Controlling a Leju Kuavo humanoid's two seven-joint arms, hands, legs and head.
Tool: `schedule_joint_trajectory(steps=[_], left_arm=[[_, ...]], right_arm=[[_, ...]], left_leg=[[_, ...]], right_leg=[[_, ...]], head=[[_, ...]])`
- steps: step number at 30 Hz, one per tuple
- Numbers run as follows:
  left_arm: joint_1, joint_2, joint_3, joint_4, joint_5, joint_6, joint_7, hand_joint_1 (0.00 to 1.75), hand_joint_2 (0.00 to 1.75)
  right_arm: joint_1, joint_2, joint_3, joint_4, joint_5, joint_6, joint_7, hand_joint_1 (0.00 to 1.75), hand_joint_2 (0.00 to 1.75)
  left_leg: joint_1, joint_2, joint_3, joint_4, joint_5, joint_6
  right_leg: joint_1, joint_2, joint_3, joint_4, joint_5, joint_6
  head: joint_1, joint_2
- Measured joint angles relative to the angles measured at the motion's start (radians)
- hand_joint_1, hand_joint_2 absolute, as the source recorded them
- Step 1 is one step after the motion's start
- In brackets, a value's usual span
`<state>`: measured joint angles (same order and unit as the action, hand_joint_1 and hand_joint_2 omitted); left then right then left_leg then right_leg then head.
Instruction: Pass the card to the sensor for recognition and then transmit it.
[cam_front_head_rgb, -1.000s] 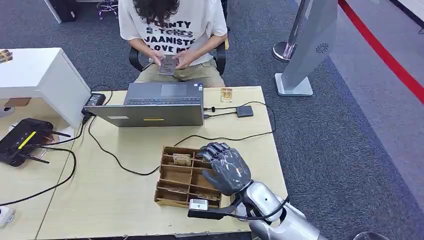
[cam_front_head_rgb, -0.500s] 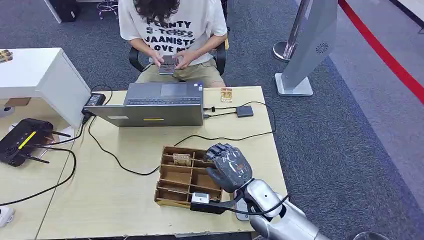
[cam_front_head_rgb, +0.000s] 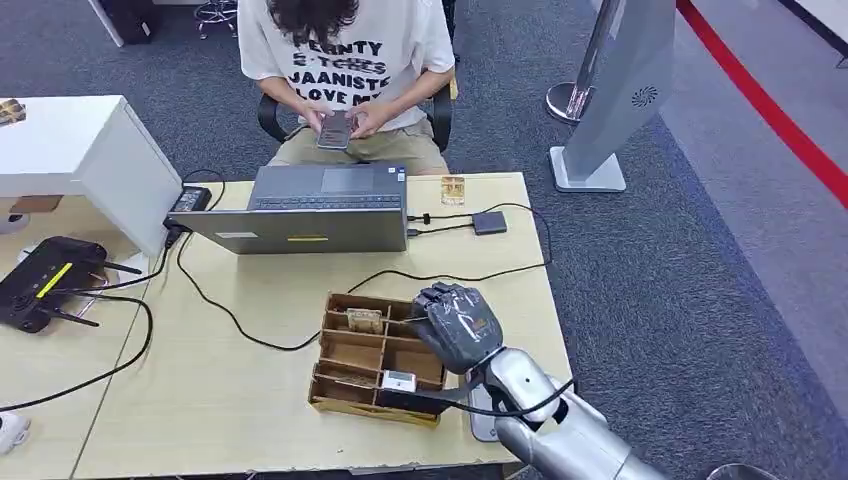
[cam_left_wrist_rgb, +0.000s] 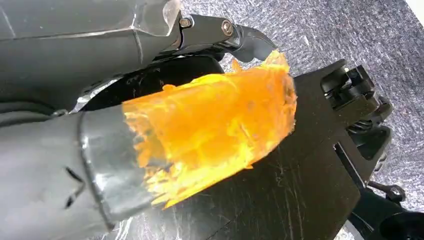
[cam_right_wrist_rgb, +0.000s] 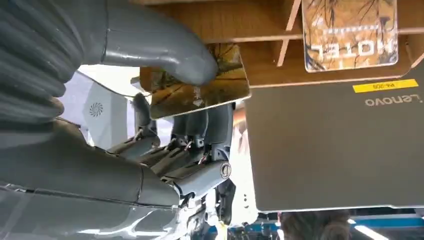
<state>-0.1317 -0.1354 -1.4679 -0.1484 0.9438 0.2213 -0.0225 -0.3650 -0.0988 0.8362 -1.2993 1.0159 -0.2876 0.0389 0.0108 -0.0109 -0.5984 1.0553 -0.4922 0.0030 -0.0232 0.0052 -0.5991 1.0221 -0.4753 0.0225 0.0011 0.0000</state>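
My right hand hovers over the right side of the wooden divided tray, fingers curled in. In the right wrist view its thumb presses a brown patterned card against the darker fingers, so the card is pinched. A second card, printed HOTEL, stands in a far compartment of the tray. The sensor, a small dark square pad, lies on a cable at the table's far right. My left hand shows a thumb wrapped in orange; how its fingers lie is hidden.
A grey laptop stands beyond the tray, with a seated person behind it holding a phone. Another small card lies beside the laptop. Black cables cross the table. A black router sits far left.
My right hand's fingers, reaching down into the tray a second ago, have curled in, and the hand has drawn slightly right and up from the compartments.
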Motion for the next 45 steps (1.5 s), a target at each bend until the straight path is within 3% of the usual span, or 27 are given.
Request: schedule_joint_trajectory(steps=[22, 29, 38, 45], left_arm=[[0.000, 0.000, -0.003, 0.000, 0.005, 0.000, 0.000, 0.00, 0.00], [0.002, 0.000, -0.003, 0.000, 0.019, 0.005, -0.019, 0.00, 0.00], [0.006, 0.000, -0.003, 0.000, 0.032, 0.012, -0.032, 0.00, 0.00], [0.007, 0.000, -0.003, 0.000, 0.036, 0.021, -0.039, 0.00, 0.00]], right_arm=[[-0.009, 0.011, -0.003, 0.020, -0.010, 0.012, -0.003, 1.75, 1.75], [0.026, 0.011, -0.041, -0.063, -0.133, 0.004, -0.085, 1.75, 1.75], [0.070, 0.011, -0.072, -0.182, -0.162, -0.081, -0.148, 1.75, 1.75], [0.110, 0.015, -0.082, -0.262, -0.116, -0.207, -0.188, 1.75, 1.75]], left_leg=[[0.000, 0.000, 0.000, 0.000, 0.000, 0.000], [0.000, 0.000, 0.000, 0.000, 0.000, 0.000], [0.000, 0.000, 0.000, 0.000, 0.000, 0.000], [0.000, 0.000, 0.000, 0.000, 0.000, 0.000]], right_leg=[[0.000, 0.000, 0.000, 0.000, 0.000, 0.000], [0.000, 0.000, 0.000, 0.000, 0.000, 0.000], [0.000, 0.000, 0.000, 0.000, 0.000, 0.000], [0.000, 0.000, 0.000, 0.000, 0.000, 0.000]], head=[[0.000, 0.000], [0.000, 0.000], [0.000, 0.000], [0.000, 0.000]])
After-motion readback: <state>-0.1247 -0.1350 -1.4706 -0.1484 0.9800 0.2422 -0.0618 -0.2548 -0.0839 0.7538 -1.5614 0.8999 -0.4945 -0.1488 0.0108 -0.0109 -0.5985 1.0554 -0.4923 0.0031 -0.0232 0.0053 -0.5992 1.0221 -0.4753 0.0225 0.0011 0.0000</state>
